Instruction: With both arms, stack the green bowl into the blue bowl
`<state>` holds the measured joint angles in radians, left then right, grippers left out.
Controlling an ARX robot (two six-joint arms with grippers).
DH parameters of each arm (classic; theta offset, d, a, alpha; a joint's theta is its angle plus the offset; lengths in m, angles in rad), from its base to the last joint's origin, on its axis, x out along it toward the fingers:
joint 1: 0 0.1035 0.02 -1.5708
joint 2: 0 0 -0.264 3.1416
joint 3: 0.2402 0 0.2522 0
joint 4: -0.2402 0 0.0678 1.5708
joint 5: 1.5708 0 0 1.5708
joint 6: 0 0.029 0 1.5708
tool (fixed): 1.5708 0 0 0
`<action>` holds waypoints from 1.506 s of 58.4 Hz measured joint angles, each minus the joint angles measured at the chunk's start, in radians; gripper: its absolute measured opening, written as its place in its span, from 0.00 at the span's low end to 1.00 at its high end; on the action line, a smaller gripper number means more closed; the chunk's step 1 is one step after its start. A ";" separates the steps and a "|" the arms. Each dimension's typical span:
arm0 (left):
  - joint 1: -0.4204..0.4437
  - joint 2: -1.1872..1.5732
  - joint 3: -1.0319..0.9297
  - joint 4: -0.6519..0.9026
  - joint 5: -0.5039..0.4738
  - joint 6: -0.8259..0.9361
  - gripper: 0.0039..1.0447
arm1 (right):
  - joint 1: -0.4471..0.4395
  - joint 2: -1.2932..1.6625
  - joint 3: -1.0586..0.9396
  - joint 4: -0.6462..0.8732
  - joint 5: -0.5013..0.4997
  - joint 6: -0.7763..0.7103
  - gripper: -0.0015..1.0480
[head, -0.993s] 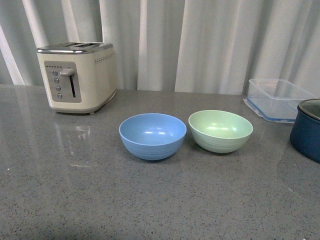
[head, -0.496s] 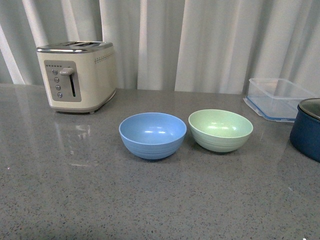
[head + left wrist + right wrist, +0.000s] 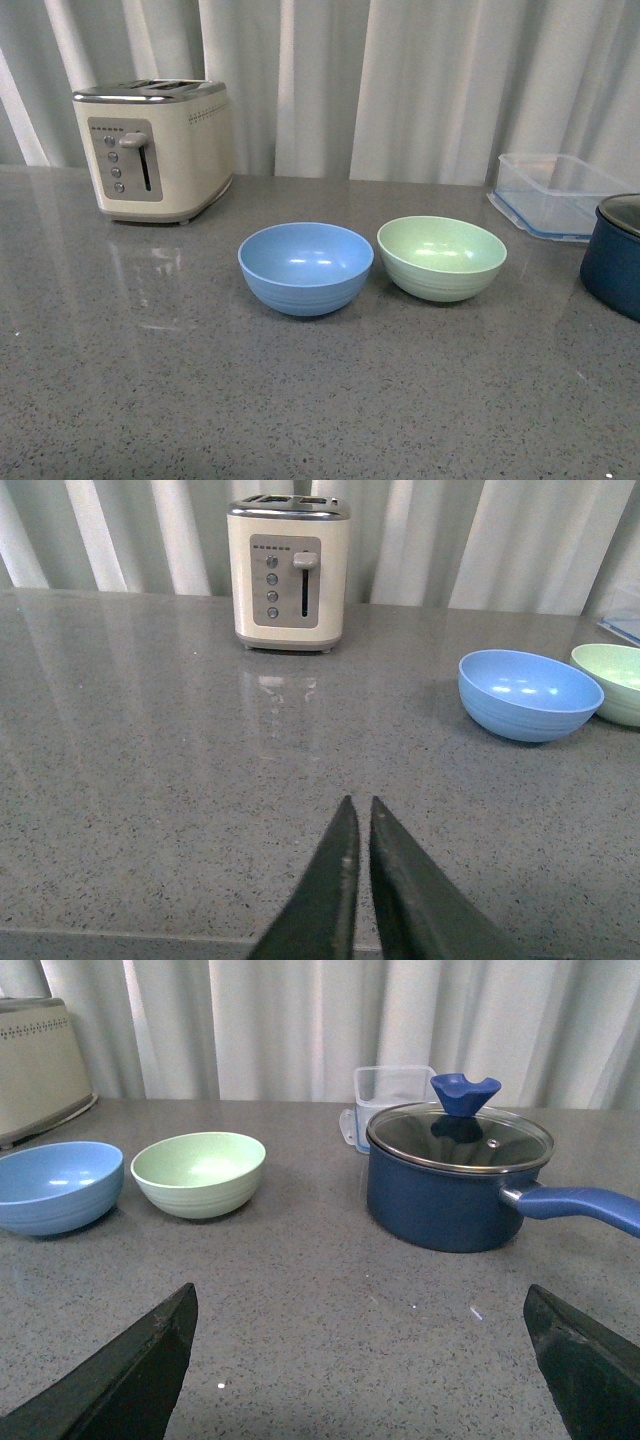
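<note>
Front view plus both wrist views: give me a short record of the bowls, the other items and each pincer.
green bowl: upright, empty, just right of the blue bowl, a small gap between
blue bowl: upright, empty, nothing stacked in it
other items: toaster back left; clear container and lidded dark blue pot far right
left pincer: shut, empty, well short of the bowls
right pincer: open wide, empty, short of the green bowl

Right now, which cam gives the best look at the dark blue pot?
Right wrist view: the dark blue pot shows its body, glass lid and handle. Front view cuts it at the frame edge. Left wrist view misses it entirely.
</note>
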<state>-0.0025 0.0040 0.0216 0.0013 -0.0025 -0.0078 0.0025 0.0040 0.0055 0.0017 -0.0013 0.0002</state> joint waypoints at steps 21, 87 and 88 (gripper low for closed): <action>0.000 0.000 0.000 -0.001 0.000 0.000 0.72 | 0.000 0.000 0.000 0.000 0.000 0.000 0.90; 0.000 -0.001 0.000 -0.001 0.000 0.002 0.94 | 0.218 1.952 1.479 -0.139 0.103 -0.073 0.90; 0.000 -0.001 0.000 -0.001 0.000 0.002 0.94 | 0.214 1.967 1.491 -0.144 0.109 -0.073 0.90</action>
<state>-0.0025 0.0032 0.0216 0.0006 -0.0021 -0.0063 0.2169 1.9709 1.4967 -0.1425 0.1078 -0.0727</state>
